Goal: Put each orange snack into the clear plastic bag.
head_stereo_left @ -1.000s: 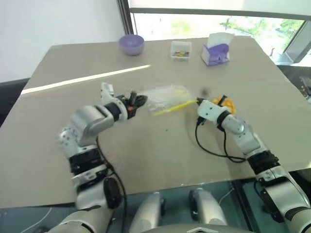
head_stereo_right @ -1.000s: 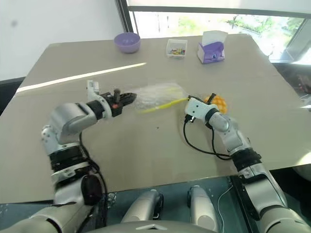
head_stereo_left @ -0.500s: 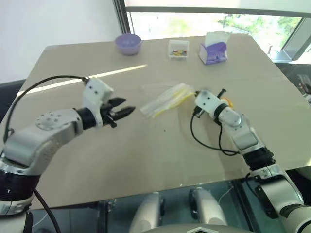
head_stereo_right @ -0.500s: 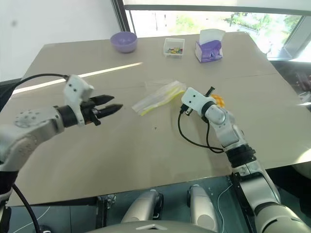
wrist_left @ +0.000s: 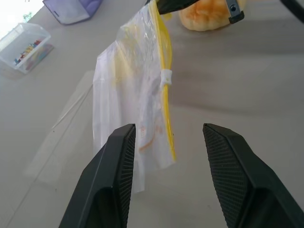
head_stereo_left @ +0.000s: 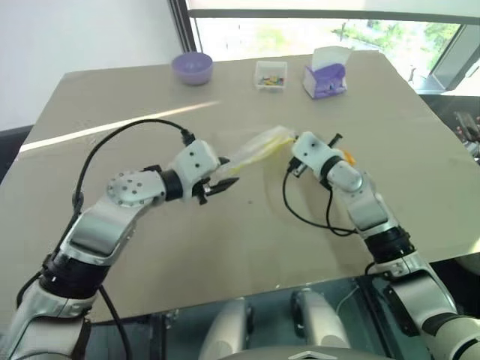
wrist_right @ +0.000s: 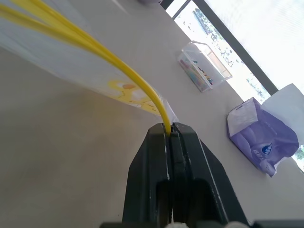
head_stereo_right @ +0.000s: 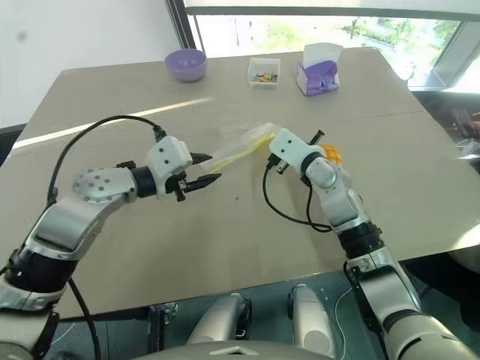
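Bag (wrist_left: 137, 95) looks thin, limp, slippery: right pincer (wrist_right: 170, 130) clamps its yellow zip edge, open left pincer (wrist_left: 166, 147) should pinch the loose lip dangling between its fingers.

A purple bowl (head_stereo_left: 192, 68), clear box (head_stereo_left: 270, 76) and tissue box (head_stereo_left: 325, 73) line the table's (head_stereo_left: 420, 150) far edge.

Daylight is pouring through the window (head_stereo_left: 315, 30) beyond my tan surface (head_stereo_left: 225, 240); a white wall (head_stereo_left: 82, 34) is standing beside it.

On the table (head_stereo_left: 225, 247), the clear plastic bag (head_stereo_left: 255, 148) stretches between the left gripper (head_stereo_left: 225, 184) and the right gripper (head_stereo_left: 289, 142); an orange snack (head_stereo_left: 346, 156) sits behind.
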Robot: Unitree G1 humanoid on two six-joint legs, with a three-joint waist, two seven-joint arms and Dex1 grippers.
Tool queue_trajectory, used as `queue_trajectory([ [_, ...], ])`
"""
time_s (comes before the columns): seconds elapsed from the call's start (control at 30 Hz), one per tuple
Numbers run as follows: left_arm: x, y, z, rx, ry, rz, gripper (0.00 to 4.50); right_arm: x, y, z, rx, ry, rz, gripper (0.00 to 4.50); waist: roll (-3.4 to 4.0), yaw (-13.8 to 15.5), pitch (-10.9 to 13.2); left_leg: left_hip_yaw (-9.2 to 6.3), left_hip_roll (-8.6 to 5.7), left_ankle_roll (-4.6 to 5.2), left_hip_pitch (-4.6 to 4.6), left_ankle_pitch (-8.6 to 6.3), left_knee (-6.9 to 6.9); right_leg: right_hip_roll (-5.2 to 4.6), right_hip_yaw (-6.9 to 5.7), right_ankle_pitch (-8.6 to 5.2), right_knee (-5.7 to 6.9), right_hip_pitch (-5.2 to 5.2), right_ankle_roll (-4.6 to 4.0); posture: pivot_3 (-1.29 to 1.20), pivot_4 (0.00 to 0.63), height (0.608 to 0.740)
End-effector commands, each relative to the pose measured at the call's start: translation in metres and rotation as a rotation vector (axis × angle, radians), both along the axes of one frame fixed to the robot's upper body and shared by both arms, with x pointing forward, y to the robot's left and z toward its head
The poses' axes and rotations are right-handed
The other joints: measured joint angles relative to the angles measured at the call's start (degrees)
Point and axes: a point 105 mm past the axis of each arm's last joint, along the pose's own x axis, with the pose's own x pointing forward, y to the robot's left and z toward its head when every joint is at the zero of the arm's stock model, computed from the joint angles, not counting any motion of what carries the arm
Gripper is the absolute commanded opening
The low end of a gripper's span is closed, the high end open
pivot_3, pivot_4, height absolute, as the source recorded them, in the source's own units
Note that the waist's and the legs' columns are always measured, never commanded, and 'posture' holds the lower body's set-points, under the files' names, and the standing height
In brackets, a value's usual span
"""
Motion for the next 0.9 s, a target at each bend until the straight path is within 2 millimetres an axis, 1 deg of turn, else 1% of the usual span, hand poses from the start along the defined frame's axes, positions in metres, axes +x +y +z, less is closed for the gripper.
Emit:
queue_trajectory([
  [0.03,0.004,-0.002,0.008,0.023,-0.033,-0.018,2.40,-0.004,0.011,0.027,0.023,-0.087,0.017,0.00,0.00,-0.1,0.0,0.00,0.00,-0.02,-0.01,0.01,0.00,0.00,0.00,0.00,0.01,-0.02,0.00,0.00,0.150,0.740],
  [0.07,0.004,-0.003,0.008,0.024,-0.027,-0.029,2.40,-0.004,0.012,0.027,0.027,-0.088,0.016,0.00,0.00,-0.1,0.0,0.01,0.00,-0.06,0.01,0.03,0.00,0.00,0.01,0.00,0.03,-0.02,0.00,0.00,0.150,0.740],
  [0.13,0.007,-0.004,0.006,0.035,-0.016,-0.036,1.89,-0.006,0.015,0.029,0.035,-0.094,0.016,0.00,0.00,-0.1,0.0,-0.01,0.01,-0.06,0.00,0.03,0.00,0.00,0.00,0.00,0.04,-0.03,0.00,0.00,0.150,0.740],
  [0.17,0.007,-0.004,0.005,0.039,-0.014,-0.037,1.81,-0.006,0.016,0.030,0.038,-0.096,0.016,0.00,0.00,-0.1,0.0,0.00,0.01,-0.06,0.01,0.03,0.00,0.00,0.01,0.00,0.04,-0.03,0.00,0.00,0.150,0.740],
  [0.2,0.008,-0.004,0.004,0.041,-0.008,-0.042,1.44,-0.006,0.016,0.030,0.040,-0.097,0.015,0.00,0.00,-0.1,0.0,-0.01,0.00,-0.06,0.00,0.03,0.00,0.00,0.01,0.00,0.04,-0.03,0.00,0.00,0.150,0.740],
  [0.23,0.008,-0.004,0.004,0.042,-0.001,-0.046,0.88,-0.007,0.017,0.031,0.041,-0.099,0.015,0.00,0.00,-0.1,0.0,0.00,0.00,-0.06,0.01,0.03,0.00,0.00,0.01,0.00,0.04,-0.03,0.00,0.00,0.150,0.740],
  [0.27,0.009,-0.004,0.003,0.046,0.003,-0.051,0.58,-0.007,0.018,0.031,0.043,-0.100,0.015,0.00,0.00,-0.1,0.0,-0.01,0.00,-0.06,0.01,0.03,0.00,0.00,0.01,0.00,0.04,-0.03,0.00,0.00,0.150,0.740],
  [0.3,0.009,-0.004,0.003,0.045,0.010,-0.058,0.07,-0.008,0.018,0.032,0.044,-0.101,0.015,0.00,0.00,-0.1,0.0,-0.01,0.00,-0.06,0.00,0.03,0.00,0.00,0.00,0.00,0.05,-0.03,0.00,0.00,0.150,0.740],
  [0.53,0.013,-0.003,0.008,0.040,0.023,-0.075,0.07,-0.013,0.018,0.027,0.049,-0.059,0.039,0.00,0.00,-0.1,0.0,-0.02,0.00,-0.07,0.00,0.04,0.00,-0.01,0.00,0.00,0.06,-0.04,0.00,0.00,0.150,0.740],
  [0.67,0.015,-0.001,0.011,0.059,-0.012,-0.076,0.00,-0.016,0.013,0.028,0.079,-0.037,0.041,1.23,0.00,-0.1,0.0,-0.02,0.01,-0.07,0.01,0.04,0.00,0.00,0.00,0.00,0.07,-0.04,0.00,0.00,0.150,0.740],
  [0.7,0.016,-0.001,0.013,0.057,-0.020,-0.077,0.00,-0.016,0.012,0.027,0.074,-0.032,0.039,1.77,0.00,-0.1,0.0,-0.02,0.01,-0.06,0.00,0.04,0.00,0.00,0.00,0.00,0.07,-0.04,0.00,0.00,0.150,0.740],
  [0.73,0.017,0.000,0.015,0.057,-0.031,-0.075,0.00,-0.016,0.010,0.026,0.070,-0.028,0.038,2.04,0.00,-0.1,0.0,-0.02,0.01,-0.06,0.00,0.04,0.01,-0.01,0.00,0.00,0.07,-0.04,0.00,0.00,0.150,0.740],
  [0.77,0.017,0.000,0.016,0.057,-0.039,-0.073,0.00,-0.018,0.009,0.024,0.065,-0.021,0.043,2.52,0.00,-0.1,0.0,-0.02,0.00,-0.07,0.00,0.04,0.01,-0.02,0.00,0.00,0.07,-0.04,0.00,0.00,0.150,0.740],
  [0.8,0.018,0.001,0.017,0.059,-0.045,-0.071,0.00,-0.020,0.008,0.022,0.059,-0.013,0.057,2.82,0.00,0.0,0.0,-0.02,0.00,-0.06,0.00,0.03,0.01,-0.02,0.00,0.00,0.07,-0.04,0.00,0.00,0.150,0.740],
  [0.9,0.020,0.003,0.019,0.067,-0.064,-0.064,0.00,-0.026,0.002,0.019,0.058,0.005,0.081,2.82,0.00,0.0,0.0,-0.03,0.00,-0.06,-0.01,0.03,0.01,-0.02,-0.01,0.00,0.06,-0.04,0.00,0.00,0.150,0.740],
])
